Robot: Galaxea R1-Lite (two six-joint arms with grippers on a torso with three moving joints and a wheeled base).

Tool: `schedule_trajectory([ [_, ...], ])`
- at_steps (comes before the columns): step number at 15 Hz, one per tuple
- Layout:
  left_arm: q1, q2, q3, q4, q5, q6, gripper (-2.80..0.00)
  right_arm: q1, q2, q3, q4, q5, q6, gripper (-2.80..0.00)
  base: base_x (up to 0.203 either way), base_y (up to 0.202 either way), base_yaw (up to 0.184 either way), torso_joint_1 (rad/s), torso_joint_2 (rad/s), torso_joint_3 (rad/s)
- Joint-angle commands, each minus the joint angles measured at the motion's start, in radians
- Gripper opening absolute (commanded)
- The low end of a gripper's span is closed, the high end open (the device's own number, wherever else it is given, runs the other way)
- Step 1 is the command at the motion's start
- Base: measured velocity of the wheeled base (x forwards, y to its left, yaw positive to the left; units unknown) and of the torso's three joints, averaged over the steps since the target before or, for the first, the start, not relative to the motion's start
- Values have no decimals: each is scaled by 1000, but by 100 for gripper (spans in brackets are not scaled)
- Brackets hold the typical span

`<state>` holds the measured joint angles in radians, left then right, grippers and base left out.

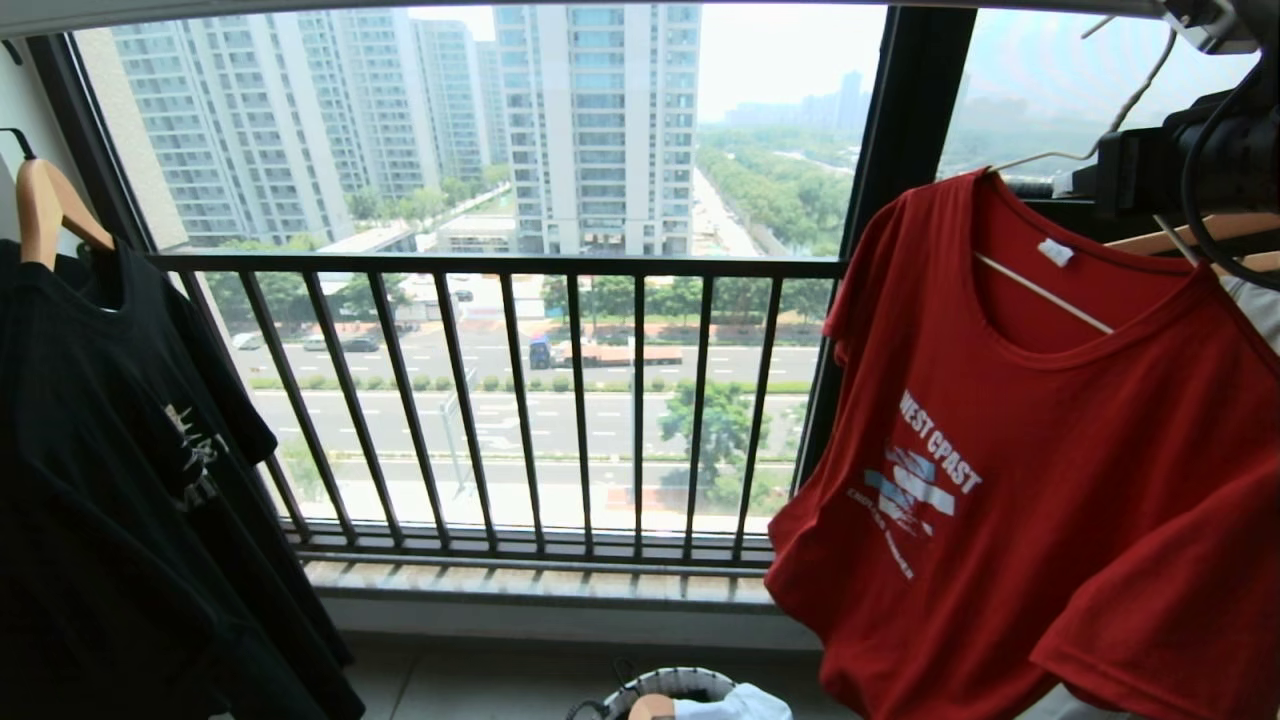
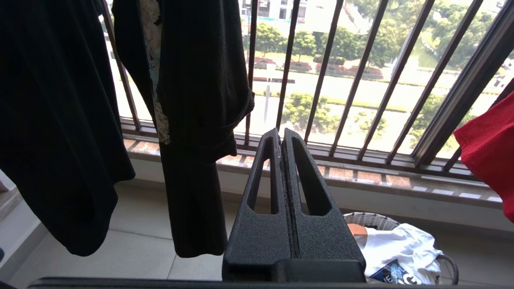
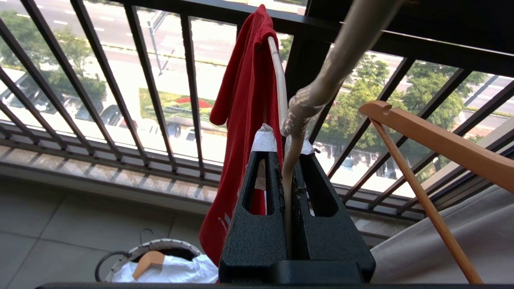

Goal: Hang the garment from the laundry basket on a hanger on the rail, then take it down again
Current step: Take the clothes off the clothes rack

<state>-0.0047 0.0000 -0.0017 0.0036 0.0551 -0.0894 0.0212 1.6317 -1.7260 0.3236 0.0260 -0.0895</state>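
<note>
The red garment (image 1: 1050, 500) hangs at the right on the thin white hanger (image 1: 1045, 292), whose wire hook rises toward the rail (image 1: 300, 12) along the top edge. My right arm (image 1: 1210, 150) reaches in just under that hook. In the right wrist view my right gripper (image 3: 286, 144) is shut on the hanger's wire neck (image 3: 290, 168), with the garment (image 3: 245, 100) draped just beyond it. The laundry basket (image 1: 665, 685) stands on the floor below, holding a white shirt. My left gripper (image 2: 281, 134) is shut and empty, held low and away from the garment.
A black T-shirt (image 1: 120, 480) hangs on a wooden hanger (image 1: 40, 210) at the left. The dark window railing (image 1: 500, 400) runs behind everything. Another wooden hanger (image 3: 433, 140) and a pale cloth (image 3: 461, 241) are close beside my right gripper.
</note>
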Motion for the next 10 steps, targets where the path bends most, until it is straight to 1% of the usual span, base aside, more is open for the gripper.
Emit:
schedule_trajectory([
  [1,0,2,0,-1,0,-1,-280,0,-6,0,2,0,-3,-280,0,0,0,0,0,0],
  [3,0,2,0,-1,0,-1,-280,1,-14,0,2,1,-15,-280,0,0,0,0,0,0],
  [10,0,2,0,-1,0,-1,-280,1,-38,5,2,2,-12,-280,0,0,0,0,0,0],
])
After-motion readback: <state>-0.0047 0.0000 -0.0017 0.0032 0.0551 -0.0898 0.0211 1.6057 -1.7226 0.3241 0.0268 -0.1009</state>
